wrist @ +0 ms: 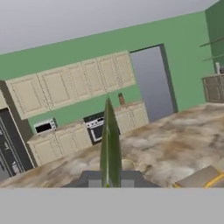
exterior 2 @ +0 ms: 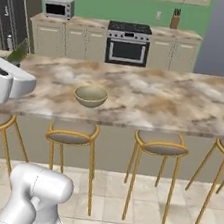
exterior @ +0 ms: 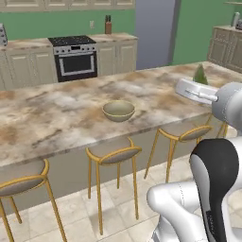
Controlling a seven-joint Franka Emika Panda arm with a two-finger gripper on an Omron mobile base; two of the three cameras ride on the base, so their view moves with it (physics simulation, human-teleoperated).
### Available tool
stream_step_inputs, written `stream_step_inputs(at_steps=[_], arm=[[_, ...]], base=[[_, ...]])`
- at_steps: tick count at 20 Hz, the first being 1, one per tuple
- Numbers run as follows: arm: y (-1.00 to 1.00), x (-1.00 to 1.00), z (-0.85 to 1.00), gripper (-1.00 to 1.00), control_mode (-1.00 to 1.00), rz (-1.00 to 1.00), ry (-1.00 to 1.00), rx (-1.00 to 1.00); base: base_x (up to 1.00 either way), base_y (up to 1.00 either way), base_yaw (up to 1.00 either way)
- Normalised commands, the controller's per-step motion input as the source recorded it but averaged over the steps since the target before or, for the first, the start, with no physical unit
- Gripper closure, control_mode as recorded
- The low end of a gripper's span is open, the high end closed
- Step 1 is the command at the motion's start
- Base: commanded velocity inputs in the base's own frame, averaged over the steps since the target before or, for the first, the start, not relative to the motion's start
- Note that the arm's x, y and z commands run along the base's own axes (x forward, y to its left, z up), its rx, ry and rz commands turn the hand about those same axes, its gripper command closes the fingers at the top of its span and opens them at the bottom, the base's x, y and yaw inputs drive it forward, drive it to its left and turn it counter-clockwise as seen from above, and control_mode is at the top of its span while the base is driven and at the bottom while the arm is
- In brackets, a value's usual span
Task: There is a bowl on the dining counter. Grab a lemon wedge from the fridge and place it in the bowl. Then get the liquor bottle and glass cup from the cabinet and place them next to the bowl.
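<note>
Lemon wedge pinched and carried toward the bowl

The lemon wedge [wrist: 109, 144], a thin, light, slippery sliver, stood clamped by its lower end in the closed gripper [wrist: 109, 183], off to one side of the bowl [exterior: 118, 110] on the dining counter [exterior: 56, 118]; a gentle pinch on its flat sides looked safest.

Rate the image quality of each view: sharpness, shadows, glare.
Left base view: soft, low resolution; bowl casts barely any shadow on the counter. Right base view: flat even light, no glare, stools with jagged edges. Hand view: lemon wedge looms large and slightly smeared in the shut gripper.
</note>
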Motion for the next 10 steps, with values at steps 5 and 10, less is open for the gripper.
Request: stream_step_inputs(at_steps=[5,10], arm=[[0.00,0.00,0.00,1.00,1.00,0.00,0.00,0.00],[0.00,0.00,0.00,1.00,1.00,0.00,0.00,0.00]], base=[[0.72,-0.45,0.43],[0.67,-0.52,0.41]])
